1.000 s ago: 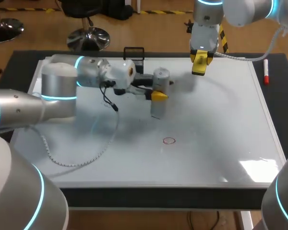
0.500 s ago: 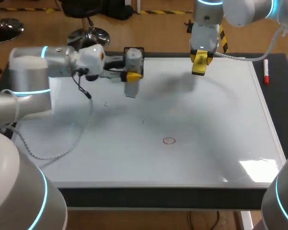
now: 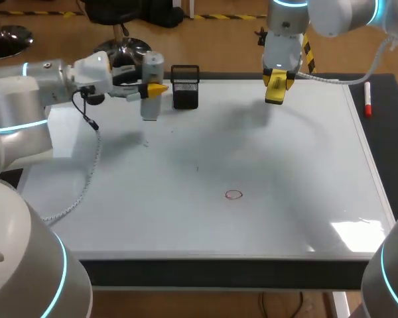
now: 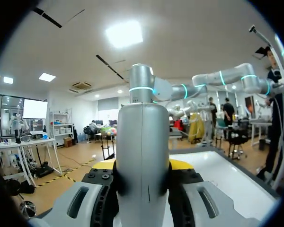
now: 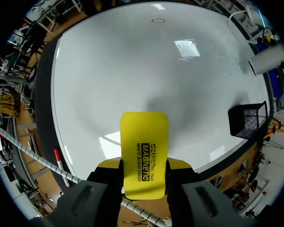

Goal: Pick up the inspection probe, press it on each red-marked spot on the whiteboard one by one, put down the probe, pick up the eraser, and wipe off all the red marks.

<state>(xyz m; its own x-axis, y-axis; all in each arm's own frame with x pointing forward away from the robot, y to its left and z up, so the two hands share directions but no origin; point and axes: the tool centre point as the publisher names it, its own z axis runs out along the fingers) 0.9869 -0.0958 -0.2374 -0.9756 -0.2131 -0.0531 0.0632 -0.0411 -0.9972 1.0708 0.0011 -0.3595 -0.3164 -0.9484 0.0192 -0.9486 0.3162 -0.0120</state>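
Grey probe (image 3: 151,89) hangs upright over the whiteboard's (image 3: 285,165) far left, yellow eraser (image 3: 275,88) over its far edge, red ring (image 3: 234,195) mid-board.

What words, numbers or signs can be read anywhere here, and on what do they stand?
"MAGNETIC": in black on the yellow eraser, seen in the right wrist view.
"WHITE BOARD ERASER": the line under it on the same eraser.
A small line above those two: too small to read surely.
Red ring on the whiteboard: a drawn mark, no letters.
Probe and pen: no text that can be read.
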